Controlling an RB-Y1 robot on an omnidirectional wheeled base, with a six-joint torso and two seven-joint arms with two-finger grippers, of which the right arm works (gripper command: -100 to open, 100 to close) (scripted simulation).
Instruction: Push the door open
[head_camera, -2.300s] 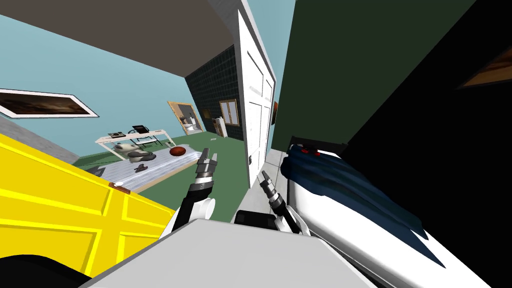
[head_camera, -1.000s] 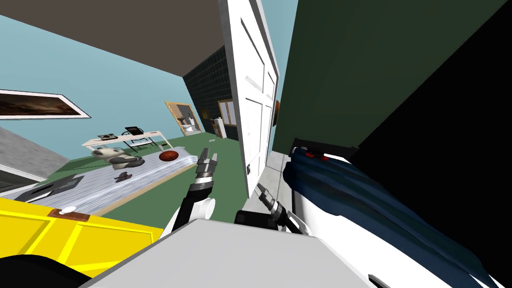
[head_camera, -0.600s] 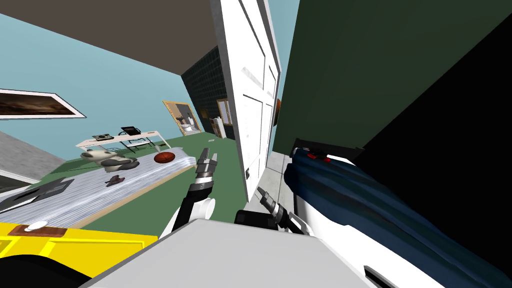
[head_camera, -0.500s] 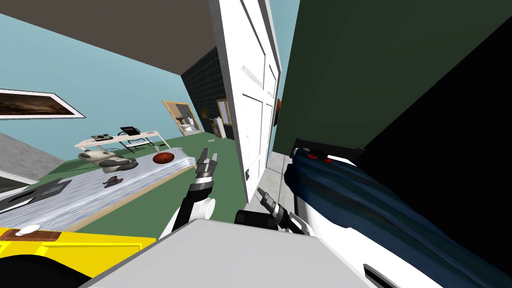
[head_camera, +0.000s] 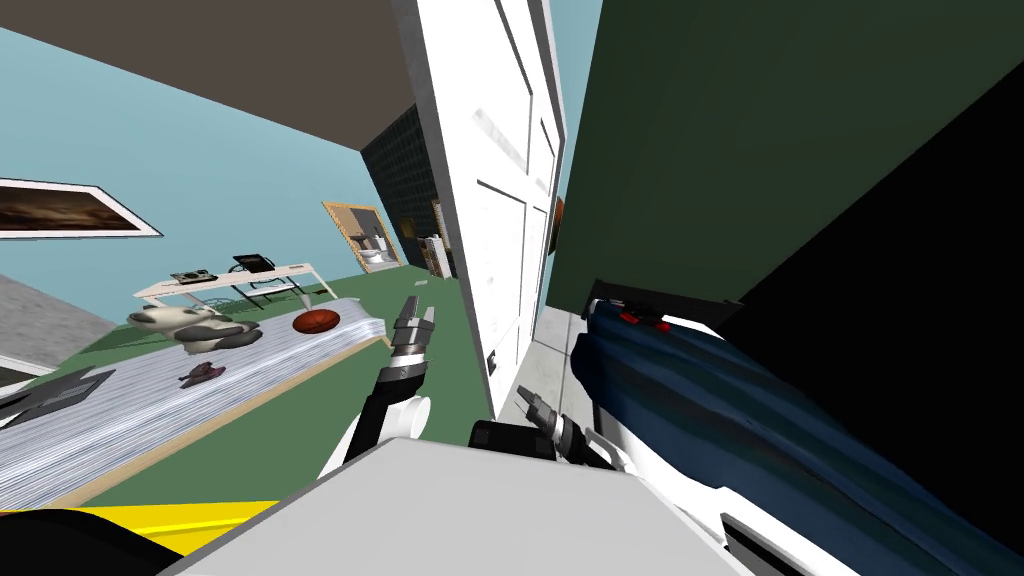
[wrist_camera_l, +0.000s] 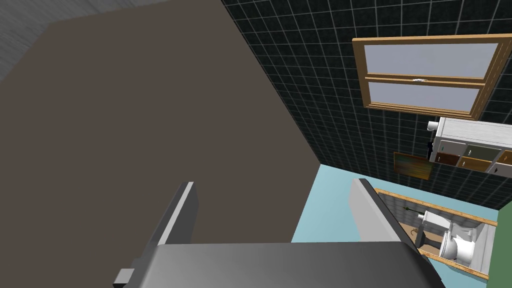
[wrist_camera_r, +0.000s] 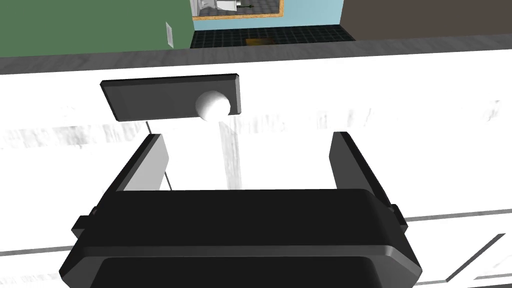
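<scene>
A white panelled door (head_camera: 505, 230) stands edge-on ahead of me, swung partly open between a green-floored room and a dark green wall. The right wrist view has the door face (wrist_camera_r: 300, 115) close in front, with a dark plate and a white knob (wrist_camera_r: 213, 106) just past the fingertips. My right gripper (wrist_camera_r: 247, 140) is open, its fingers almost at the door face, below the knob; the head view has it (head_camera: 528, 400) low by the door's near edge. My left gripper (head_camera: 413, 318) is raised left of the door, open (wrist_camera_l: 272, 192) and holding nothing.
A long pale striped platform (head_camera: 200, 385) with a ball (head_camera: 316, 321) and toys stands on the green floor to the left. A white bed with a dark blue cover (head_camera: 720, 410) sits close on the right. Yellow furniture (head_camera: 190, 512) shows at the lower left. A black area lies at the far right.
I have moved forward: the door has grown larger and nearer, and the yellow furniture has slid down out of the left. My right gripper has moved lower and back toward me.
</scene>
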